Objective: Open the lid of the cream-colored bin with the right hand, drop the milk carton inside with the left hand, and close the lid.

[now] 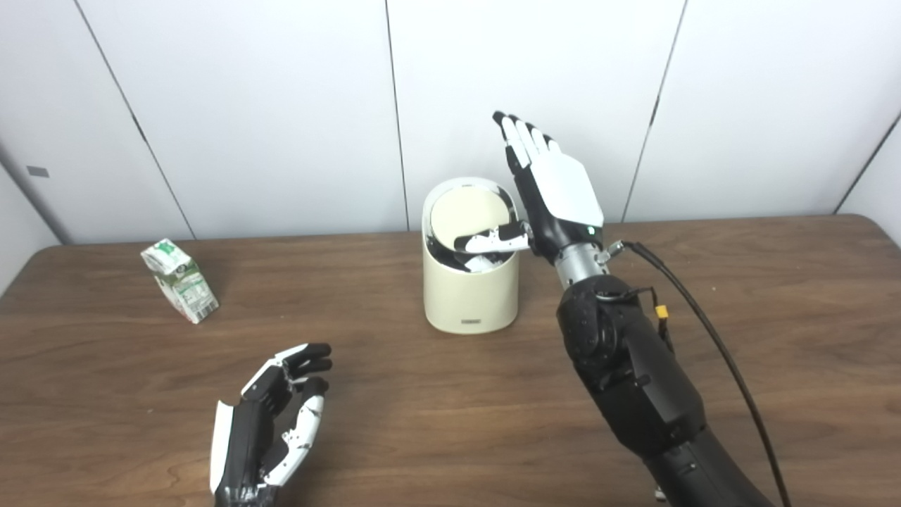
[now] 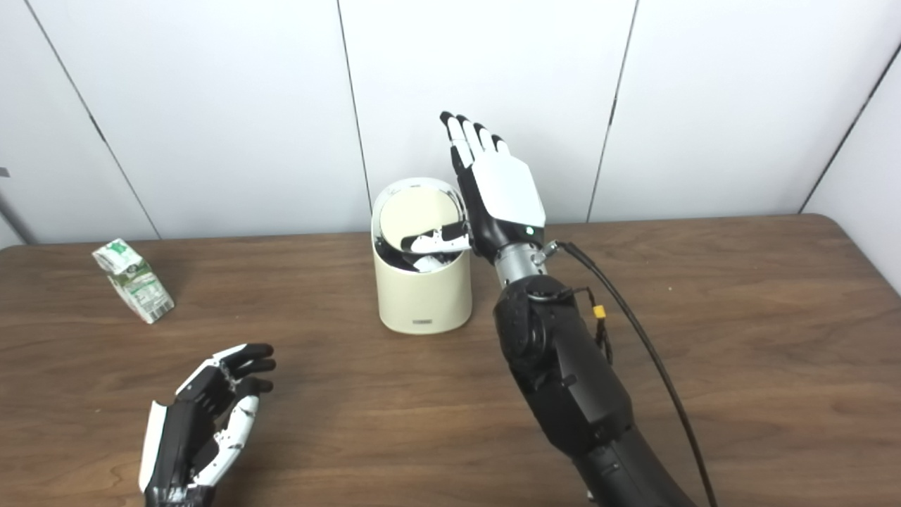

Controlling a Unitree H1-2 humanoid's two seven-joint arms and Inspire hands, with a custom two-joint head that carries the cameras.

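Bin count: one cream-colored bin (image 1: 470, 296), upright, near table centre toward the far edge.
Bin lid: one lid (image 1: 467, 215), tilted inward on its swing, its pale disc facing the cameras and a dark gap showing along its lower edge.
Bin label: one small dark badge low on the front wall; text too small to read.
Right hand count: one right hand (image 1: 552, 193), raised at the bin's 3 o'clock side, white back plate toward the cameras.
Right hand state: fingers (image 1: 521, 141) straight and close together, pointing up toward 12 o'clock above the rim; thumb (image 1: 493, 241) reaches sideways toward 9 o'clock across the bin mouth, lying against the lower part of the lid. It grips nothing.
Right arm: one black forearm (image 1: 626, 366) entering from 5 o'clock, with one black cable (image 1: 711, 338) trailing from the wrist.
Milk carton count: one milk carton (image 1: 180, 280), green and white, standing on the table at the bin's 9 o'clock, well apart from it, leaning slightly.
Left hand count: one left hand (image 1: 271, 422), low at 7 o'clock from the bin, well apart from the carton.
Left hand state: palm sideways, fingers loosely curled and parted, empty.
Table: one brown wooden table (image 1: 774, 317) carrying bin and carton.
Backdrop: white panelled wall (image 1: 281, 105) at 12 o'clock.
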